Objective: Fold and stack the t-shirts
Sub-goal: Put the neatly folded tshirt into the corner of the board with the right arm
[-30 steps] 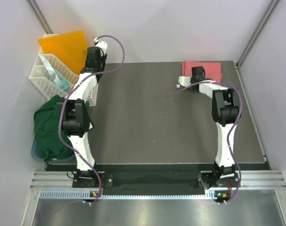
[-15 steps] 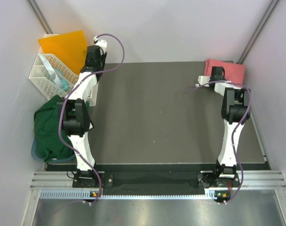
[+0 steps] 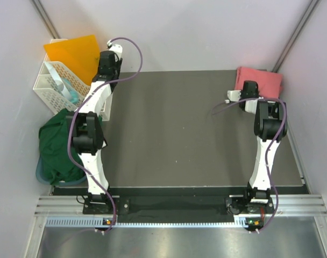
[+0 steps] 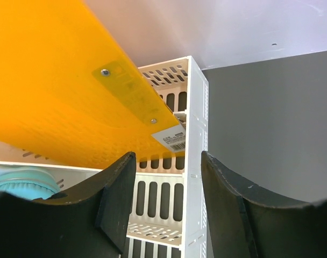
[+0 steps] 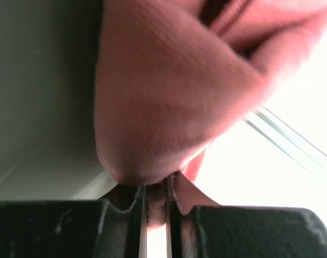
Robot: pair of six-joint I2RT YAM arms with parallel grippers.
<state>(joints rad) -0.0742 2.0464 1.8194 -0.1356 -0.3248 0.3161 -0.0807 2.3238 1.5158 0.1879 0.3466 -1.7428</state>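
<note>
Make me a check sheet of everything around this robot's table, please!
Surface: dark grey table, nothing lying on its middle.
Job's things: salmon-pink t-shirt at the far right corner; dark green t-shirt heaped off the left edge.
Clutter: orange folder leaning over the white basket, far left.
Tools: left tool open, holding nothing, by the basket; right tool shut on the salmon-pink t-shirt.
Cables: purple cables loop along both arms.
Surroundings: pale walls; metal rail at the near edge.
</note>
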